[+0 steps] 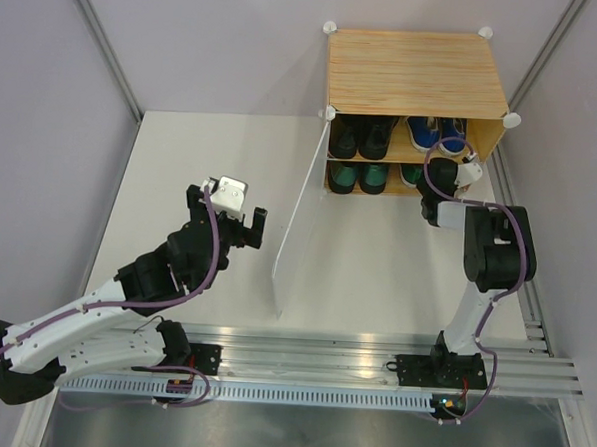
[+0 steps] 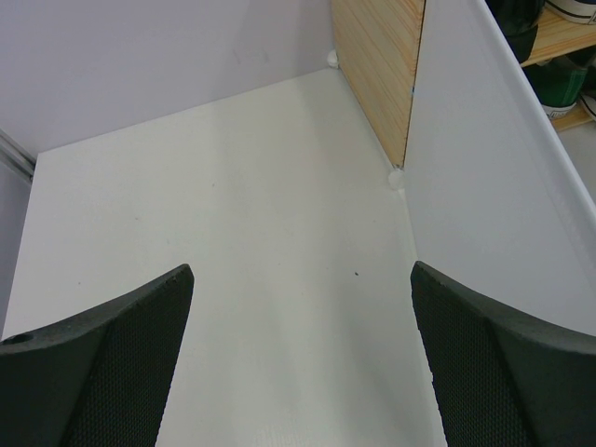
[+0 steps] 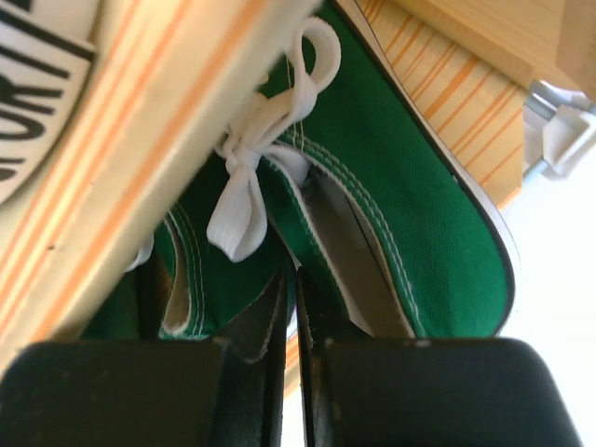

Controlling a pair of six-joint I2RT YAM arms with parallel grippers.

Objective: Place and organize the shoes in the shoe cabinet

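Observation:
The shoe cabinet stands at the back with its translucent door panel swung open. Black dress shoes and blue sneakers sit on the upper shelf. Dark green shoes fill the lower left. My right gripper reaches into the lower right of the cabinet. In the right wrist view my right gripper is pinched on the collar edge of a green canvas sneaker with a white lace, under the shelf board. My left gripper hangs open over the bare table, holding nothing.
The open door panel stands just right of my left gripper, hinged at the cabinet's wooden side. Purple walls close in the white table at the back and both sides. A metal rail runs along the near edge.

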